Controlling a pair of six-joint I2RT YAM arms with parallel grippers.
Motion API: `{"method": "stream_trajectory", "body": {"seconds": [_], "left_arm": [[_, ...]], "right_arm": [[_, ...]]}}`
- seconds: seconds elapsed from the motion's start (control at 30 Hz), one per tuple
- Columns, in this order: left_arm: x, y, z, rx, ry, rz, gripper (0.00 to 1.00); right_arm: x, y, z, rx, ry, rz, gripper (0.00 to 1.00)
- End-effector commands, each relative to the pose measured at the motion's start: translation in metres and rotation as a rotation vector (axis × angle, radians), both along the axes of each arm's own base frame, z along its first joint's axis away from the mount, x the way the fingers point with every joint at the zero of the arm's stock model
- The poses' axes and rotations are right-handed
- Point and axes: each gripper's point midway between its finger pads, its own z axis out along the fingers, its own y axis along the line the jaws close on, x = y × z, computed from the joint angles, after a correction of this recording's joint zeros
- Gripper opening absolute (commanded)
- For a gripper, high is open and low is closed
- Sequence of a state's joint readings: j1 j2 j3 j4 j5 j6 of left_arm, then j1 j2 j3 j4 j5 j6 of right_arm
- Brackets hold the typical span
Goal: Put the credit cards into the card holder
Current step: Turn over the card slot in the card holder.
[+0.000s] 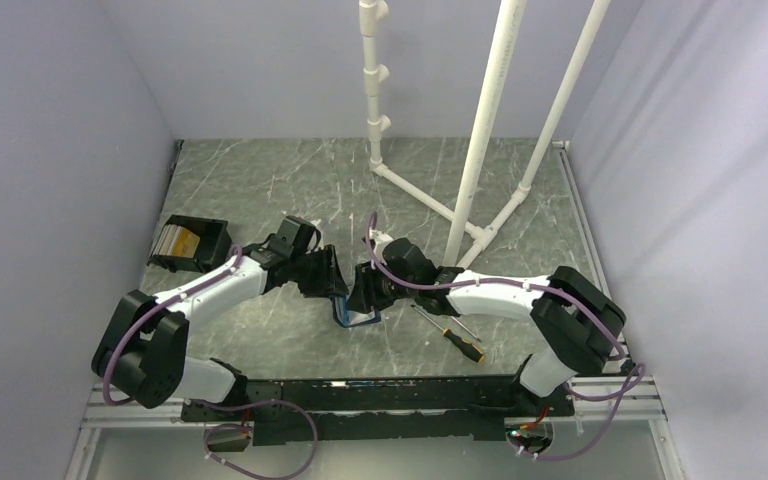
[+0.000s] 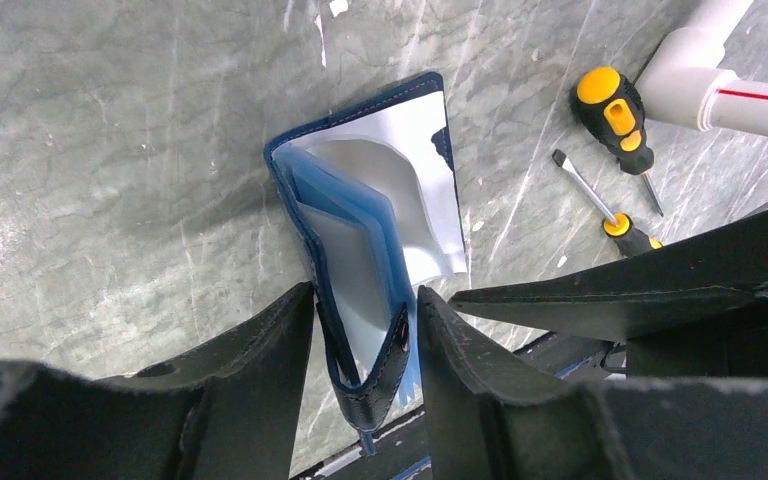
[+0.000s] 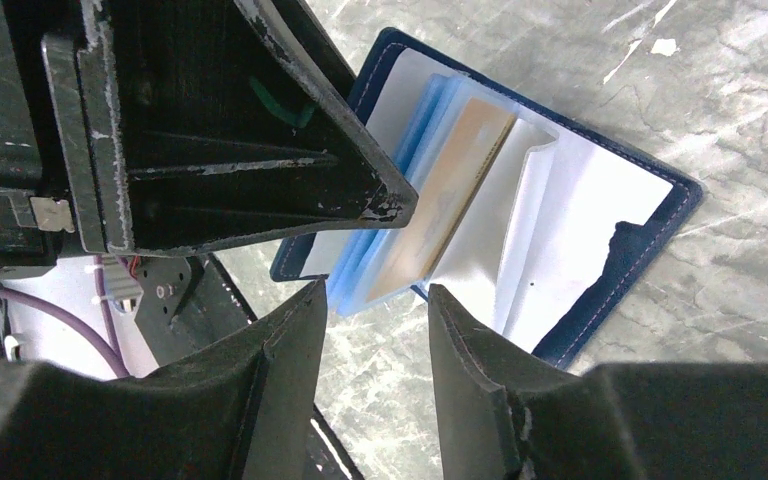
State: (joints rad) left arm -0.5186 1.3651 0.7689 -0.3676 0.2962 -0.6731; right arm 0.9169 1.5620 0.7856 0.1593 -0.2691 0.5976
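The navy card holder (image 1: 353, 310) stands spread open on the table between my two grippers, showing pale lining and blue plastic sleeves (image 2: 360, 225). My left gripper (image 2: 365, 300) is closing on its near edge, one finger against the navy cover and the other against the sleeves, with the clasp tab looped between them. An orange-yellow credit card (image 3: 457, 190) sits in among the sleeves of the card holder (image 3: 610, 230). My right gripper (image 3: 375, 295) is open just short of that card's end, nothing between its fingers. The left gripper's finger (image 3: 290, 170) hangs close above the sleeves.
Two orange-handled screwdrivers (image 1: 457, 335) lie right of the holder, also seen as screwdrivers (image 2: 615, 110) in the left wrist view. A black open-topped box (image 1: 190, 243) stands at the left. A white pipe frame (image 1: 480, 130) rises behind the right arm.
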Motion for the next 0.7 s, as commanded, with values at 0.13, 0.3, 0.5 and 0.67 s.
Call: {"method": "stream_trajectory", "body": {"seconds": [0.13,0.3,0.5,0.67], "left_arm": [[0.005,-0.002,0.011,-0.009,-0.041,-0.009,0.46],[0.005,-0.003,0.011,-0.009,-0.041,-0.01,0.45],[0.005,-0.004,0.012,-0.013,-0.042,-0.014,0.45],[0.005,-0.004,0.013,-0.015,-0.041,-0.017,0.44]], "right_arm": [[0.002,0.001,0.003,0.008,-0.027,0.013,0.43],[0.002,0.004,0.0,0.003,-0.021,0.019,0.41],[0.0,0.007,-0.002,-0.004,-0.018,0.03,0.41],[0.002,0.005,-0.008,-0.031,-0.018,0.018,0.41]]}}
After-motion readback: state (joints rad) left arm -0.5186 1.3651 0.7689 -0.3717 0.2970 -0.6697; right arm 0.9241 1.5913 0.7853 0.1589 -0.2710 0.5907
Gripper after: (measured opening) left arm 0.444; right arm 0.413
